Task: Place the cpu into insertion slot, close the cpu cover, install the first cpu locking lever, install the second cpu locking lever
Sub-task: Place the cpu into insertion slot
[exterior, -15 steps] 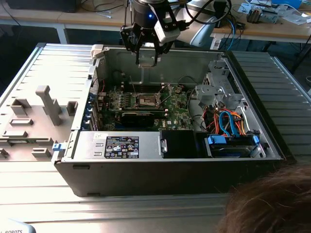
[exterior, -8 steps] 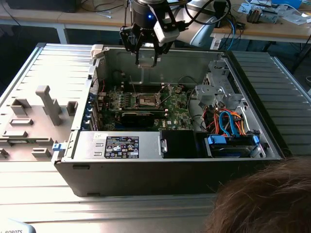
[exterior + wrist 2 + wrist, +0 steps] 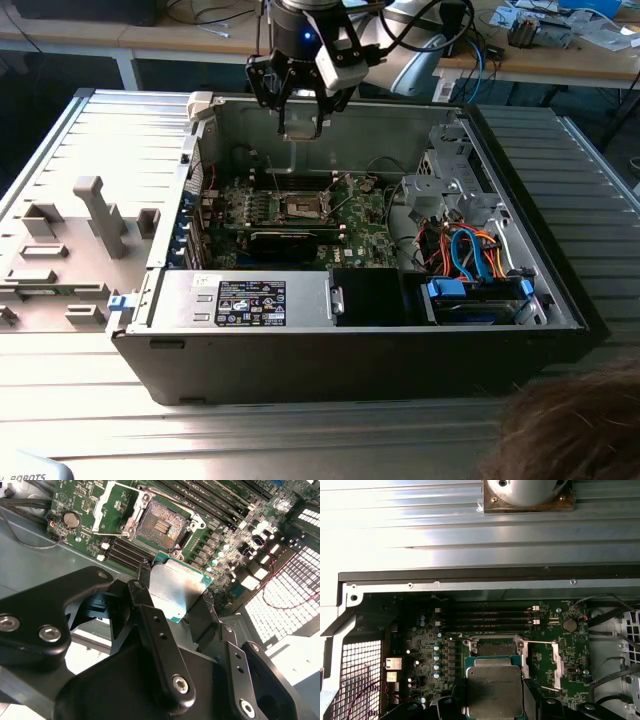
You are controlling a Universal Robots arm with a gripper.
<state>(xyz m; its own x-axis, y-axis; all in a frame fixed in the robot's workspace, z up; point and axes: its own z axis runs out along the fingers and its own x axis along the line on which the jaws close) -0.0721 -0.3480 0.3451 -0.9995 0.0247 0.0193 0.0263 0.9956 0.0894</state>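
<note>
Centrally, the gripper (image 3: 176,584) is clamped on the cpu (image 3: 172,594), one black finger (image 3: 144,572) against each of two opposite edges, the silver-grey top facing the second wrist view. The chip hangs above the green motherboard (image 3: 368,228), apart from the insertion slot (image 3: 162,525), whose dark centre lies bare. Just beside the socket, the cpu cover (image 3: 114,504) stands swung open, its square window showing board behind. Long black memory slots (image 3: 487,621) run beside the socket. In the exterior view the arm reaches down into an open computer case (image 3: 560,300) on a ribbed metal table (image 3: 130,120).
</note>
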